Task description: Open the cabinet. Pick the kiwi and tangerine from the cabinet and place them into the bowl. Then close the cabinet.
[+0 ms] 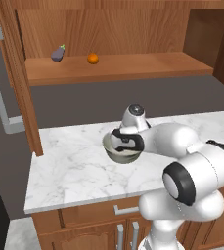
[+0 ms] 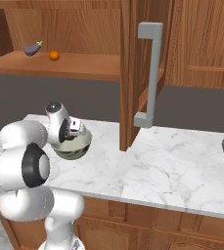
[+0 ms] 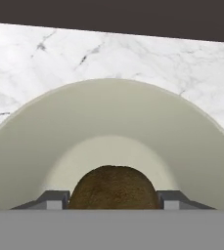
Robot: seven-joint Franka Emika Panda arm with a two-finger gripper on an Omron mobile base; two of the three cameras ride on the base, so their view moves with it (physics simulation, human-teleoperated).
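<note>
Item: two-finger dark-tipped tool point(image 3: 113, 197), clenched on the small brown oval kiwi point(image 3: 113, 188), one tip at each side. Position: directly over the pale cream hollow of the round grey-beige bowl point(image 3: 108, 117) on the white marble bench point(image 3: 45, 63); release path judged straight down. Outstanding: round orange tangerine point(image 1: 93, 58), on the open reddish-brown wooden cabinet's point(image 1: 133, 29) shelf, up and behind-left of the tool.

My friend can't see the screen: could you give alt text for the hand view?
A brown kiwi sits between the gripper fingertips, just over the pale inside of the bowl. Behind the bowl lies a white marble counter.
</note>
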